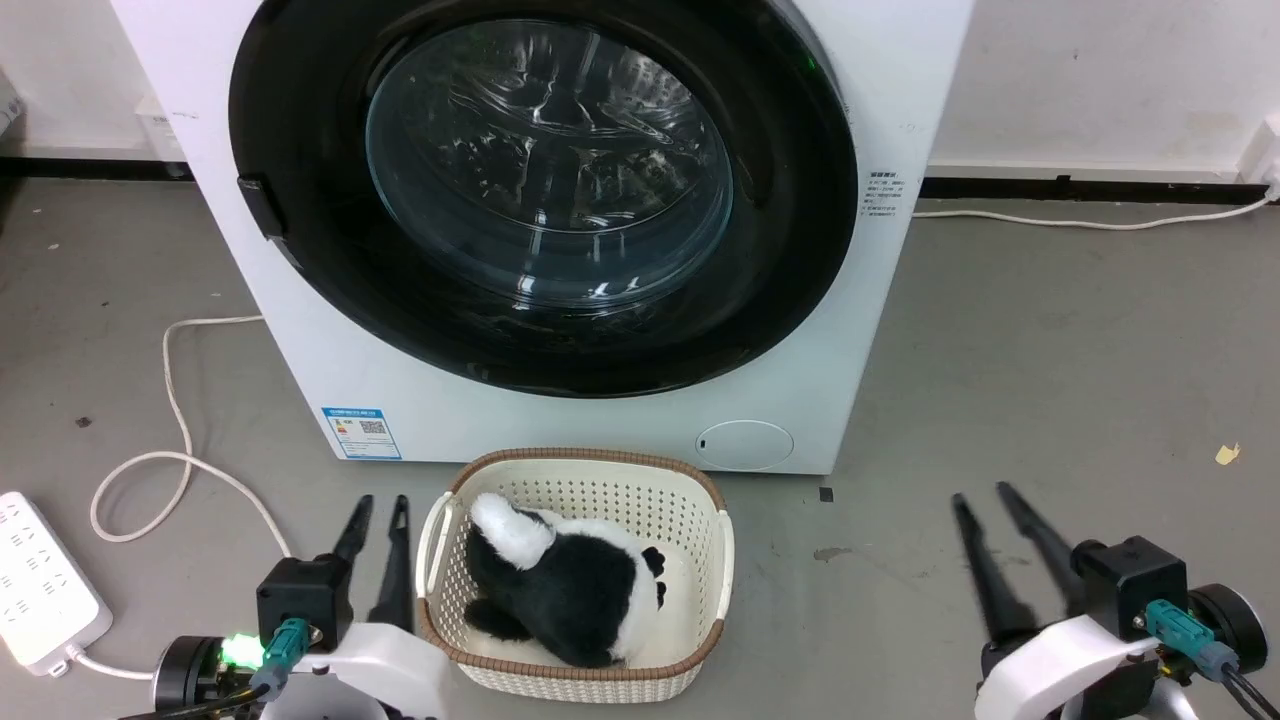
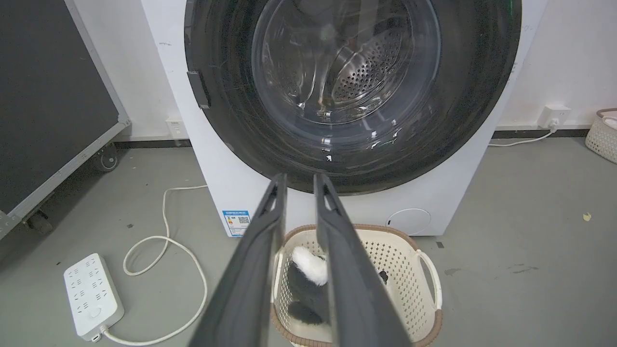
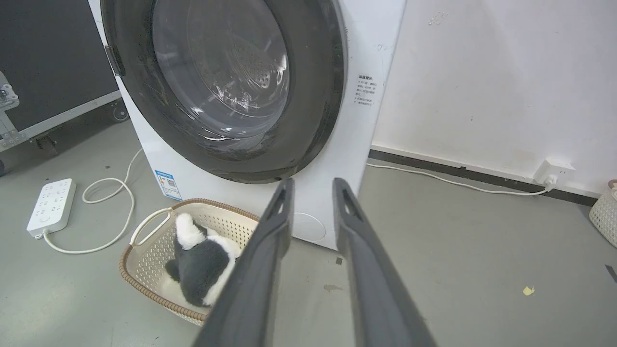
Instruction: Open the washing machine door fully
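The washing machine door (image 1: 790, 230) is a large glossy black disc with a clear glass bowl at its centre. It lies flat against the white machine front, closed. Its small black handle (image 1: 262, 205) sits on the left edge, also visible in the left wrist view as the handle (image 2: 198, 89). My left gripper (image 1: 381, 502) hovers low at the lower left, open and empty, well below the door (image 2: 462, 96). My right gripper (image 1: 981, 493) is at the lower right, open and empty, far from the door (image 3: 318, 96).
A cream basket (image 1: 585, 457) holding a black-and-white plush toy (image 1: 570, 590) stands on the floor right before the machine, between my grippers. A white power strip (image 1: 40, 580) and its looped cable (image 1: 180, 400) lie left. A dark wheeled panel (image 2: 48, 96) stands further left.
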Tool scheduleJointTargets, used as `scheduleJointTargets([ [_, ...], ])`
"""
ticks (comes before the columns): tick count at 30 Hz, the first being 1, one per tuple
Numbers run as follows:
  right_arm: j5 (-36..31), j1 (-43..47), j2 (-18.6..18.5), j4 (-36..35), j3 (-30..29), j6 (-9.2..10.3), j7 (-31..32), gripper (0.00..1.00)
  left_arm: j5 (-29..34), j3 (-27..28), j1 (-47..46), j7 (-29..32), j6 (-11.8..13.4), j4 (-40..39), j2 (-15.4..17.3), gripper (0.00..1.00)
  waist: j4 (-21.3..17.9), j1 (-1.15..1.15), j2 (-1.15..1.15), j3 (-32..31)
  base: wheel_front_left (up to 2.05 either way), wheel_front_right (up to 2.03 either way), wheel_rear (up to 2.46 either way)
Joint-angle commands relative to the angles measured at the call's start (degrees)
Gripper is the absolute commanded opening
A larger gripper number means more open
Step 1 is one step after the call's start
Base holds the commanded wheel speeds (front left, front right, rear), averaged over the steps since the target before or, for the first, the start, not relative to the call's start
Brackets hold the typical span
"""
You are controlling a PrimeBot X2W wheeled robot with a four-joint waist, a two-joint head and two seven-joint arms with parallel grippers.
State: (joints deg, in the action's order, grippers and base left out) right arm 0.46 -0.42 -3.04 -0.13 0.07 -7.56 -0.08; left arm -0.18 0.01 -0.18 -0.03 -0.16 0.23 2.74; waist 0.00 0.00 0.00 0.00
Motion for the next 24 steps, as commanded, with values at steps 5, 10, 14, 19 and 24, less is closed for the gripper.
scheduleJointTargets([
  [5,0.5,0.2,0.0,0.0,-0.2,0.0,-0.6,1.0,-0.2,-0.2,0.1,-0.6,0.2,0.0,0.0,1.0,0.0,0.0,0.0,0.0,0.0,0.0,0.0],
  [10,0.8,0.3,0.0,-0.1,-0.3,0.01,-1.1,1.0,-0.4,-0.4,0.2,-1.1,0.3,-0.1,0.0,1.0,0.0,0.0,0.0,0.2,0.0,0.0,0.0],
  [14,0.7,0.4,0.0,-0.3,-0.5,0.01,-1.5,1.0,-0.7,-0.6,0.2,-1.5,0.5,-0.2,0.0,1.0,0.1,0.0,0.0,0.4,0.0,0.0,0.0],
  [19,0.5,0.3,0.0,-0.7,-0.6,0.01,-2.1,1.0,-1.0,-0.9,0.0,-2.1,0.7,-0.4,0.0,1.0,0.4,0.0,0.0,1.2,0.0,0.0,0.0],
  [24,0.2,-0.3,-0.3,-1.2,-0.6,0.01,-2.7,1.0,-1.4,-1.3,-0.4,-2.7,1.1,-0.7,0.0,1.0,0.7,0.0,0.0,2.4,0.0,0.0,0.0],
])
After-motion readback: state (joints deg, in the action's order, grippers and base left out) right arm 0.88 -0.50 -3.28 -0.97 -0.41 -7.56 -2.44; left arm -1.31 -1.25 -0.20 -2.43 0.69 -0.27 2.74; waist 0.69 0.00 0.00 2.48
